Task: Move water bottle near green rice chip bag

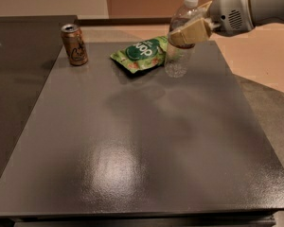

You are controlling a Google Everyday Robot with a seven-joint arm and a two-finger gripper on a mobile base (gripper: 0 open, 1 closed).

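While my gripper (183,32) sits at the far right of the table, its jaws are closed around the upper body of the water bottle (177,60), just under the shoulder, with one tan finger (191,31) lying across the side that faces me. I see the bottle held upright with a slight lean, its white cap above the fingers. I cannot tell whether its base rests on the table surface or hangs just above. Immediately left of the bottle lies the green rice chip bag (139,55), flat on the table; whether the two touch I cannot tell. Well apart to the left, near the far left corner, stands a brown-and-gold drink can (75,44). My white arm (248,6) reaches in from the right edge over the dark grey table (142,164).
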